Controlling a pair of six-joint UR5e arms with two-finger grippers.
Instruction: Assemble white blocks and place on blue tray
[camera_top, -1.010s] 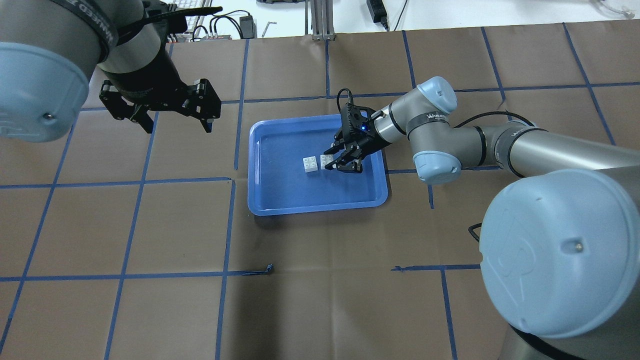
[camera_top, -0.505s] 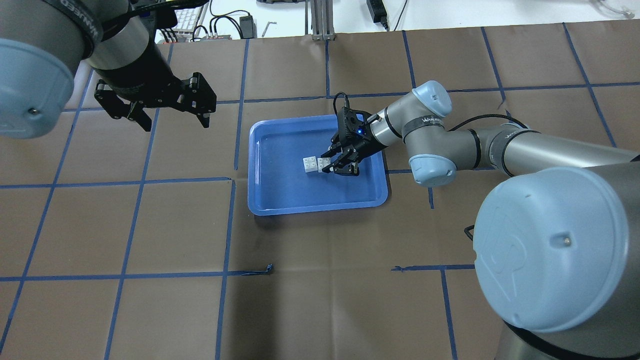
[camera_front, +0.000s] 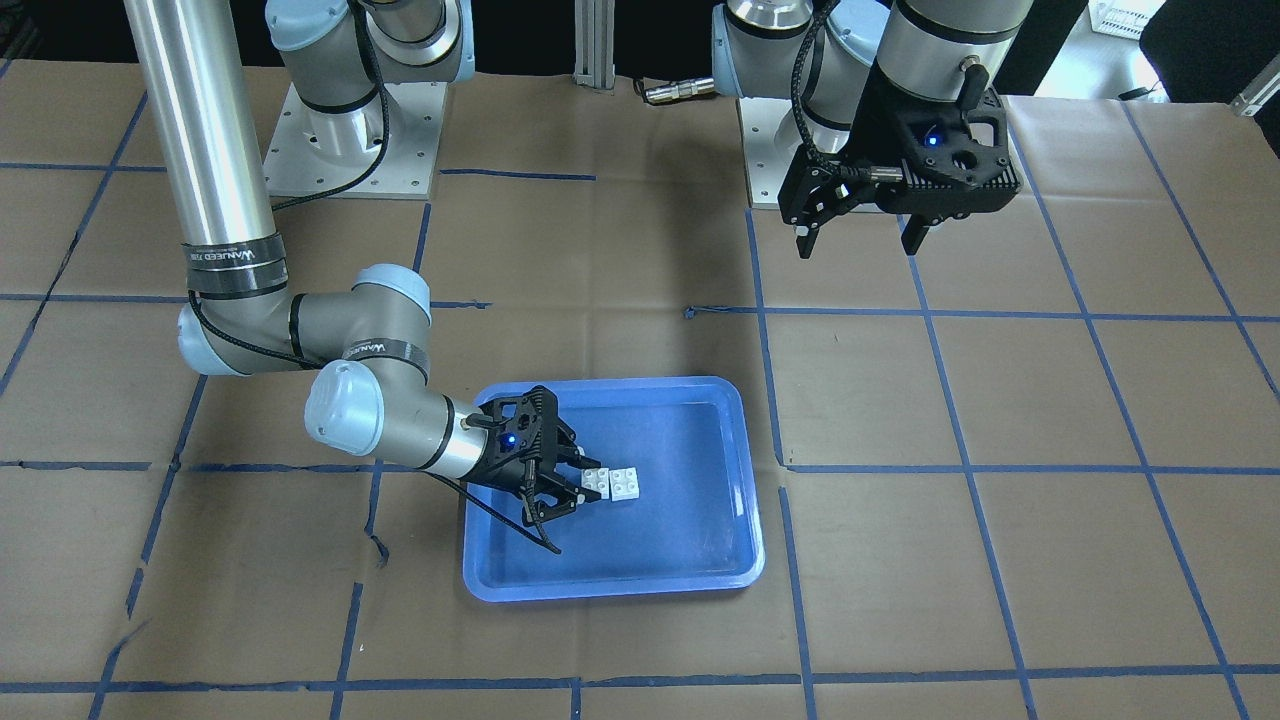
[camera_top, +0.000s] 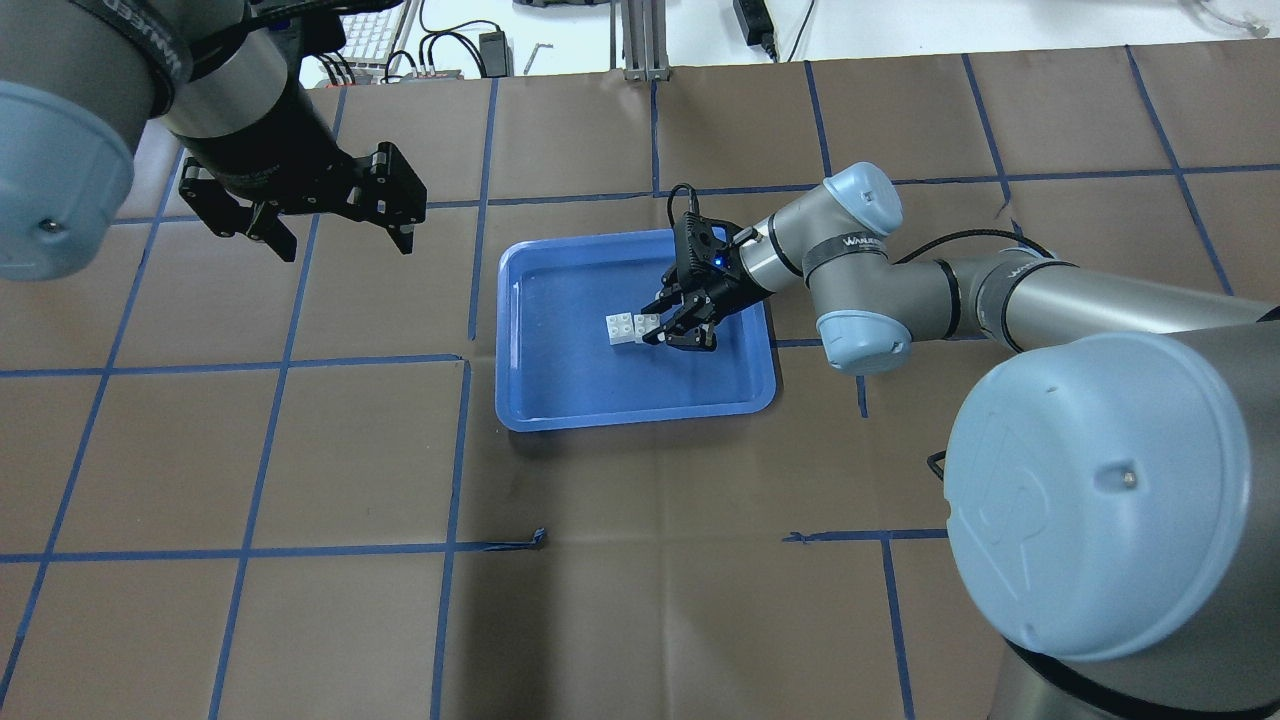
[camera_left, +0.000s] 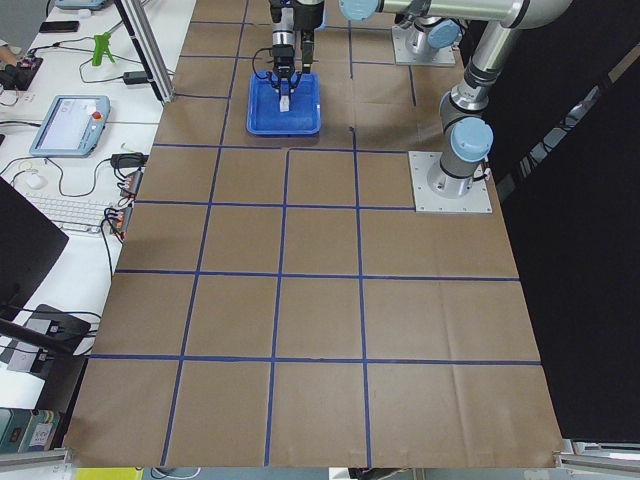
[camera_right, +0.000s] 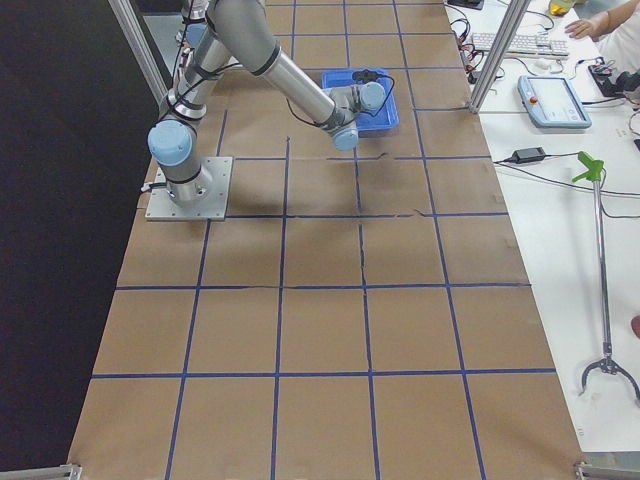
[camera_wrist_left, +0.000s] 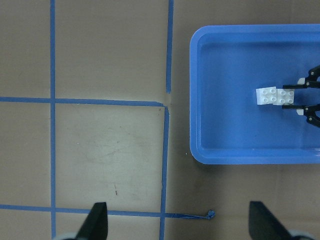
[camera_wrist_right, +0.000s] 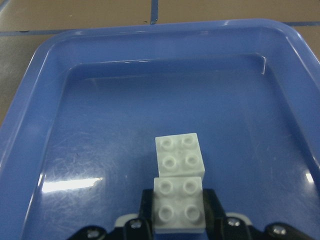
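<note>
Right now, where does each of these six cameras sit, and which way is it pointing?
Overhead exterior: behind the robot's shoulders, looking forward-down on the table; both arms show.
Front-facing: across the table, facing the robot; both bases, left tool, right tool.
Exterior left: table's end, looking along it; left base nearest.
Exterior right: opposite end; right arm nearest.
Left wrist: high, looking straight down; its open fingertips.
Right wrist: low inside the blue tray; its fingers gripping one of the white blocks.
Shared: both wrist views show tray and blocks.

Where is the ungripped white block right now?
Overhead view: the ungripped block lies in the blue tray, touching the gripped block in the right pincer.
</note>
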